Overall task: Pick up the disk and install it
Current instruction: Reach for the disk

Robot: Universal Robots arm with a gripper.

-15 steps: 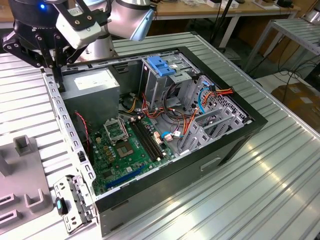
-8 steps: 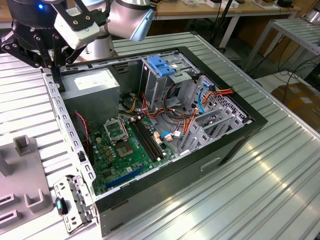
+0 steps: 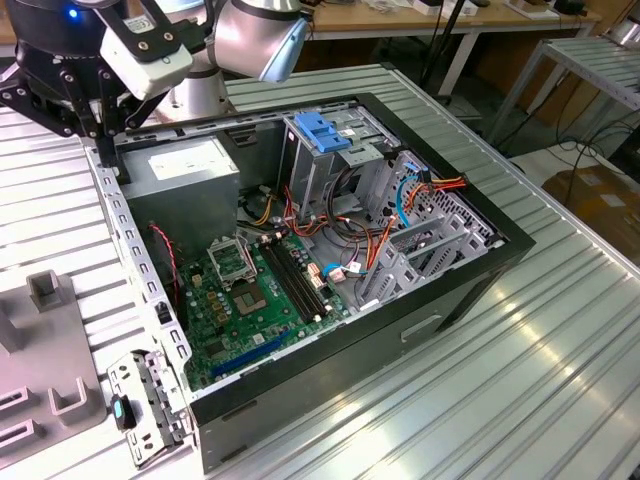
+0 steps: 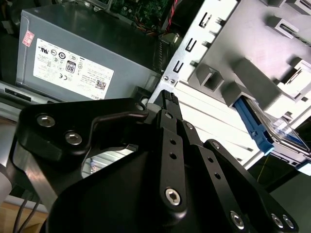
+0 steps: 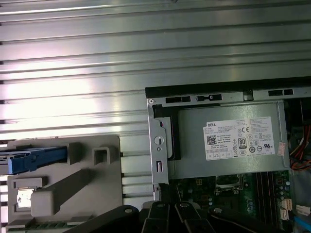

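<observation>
The disk [image 5: 36, 159] is seen parked in the grey fixture [image 5: 73, 194] on the ribbed table [image 5: 146, 48], just beside the open computer case [image 3: 480, 270], blue rail outward, presumably so it can be taken cleanly. Nothing is gripped: the gripper [image 4: 167, 99] is held above the case's corner by the power supply [image 5: 228, 141], apart from the disk, its fingers apparently pressed together and empty. The pick-up is judged not yet made.
</observation>
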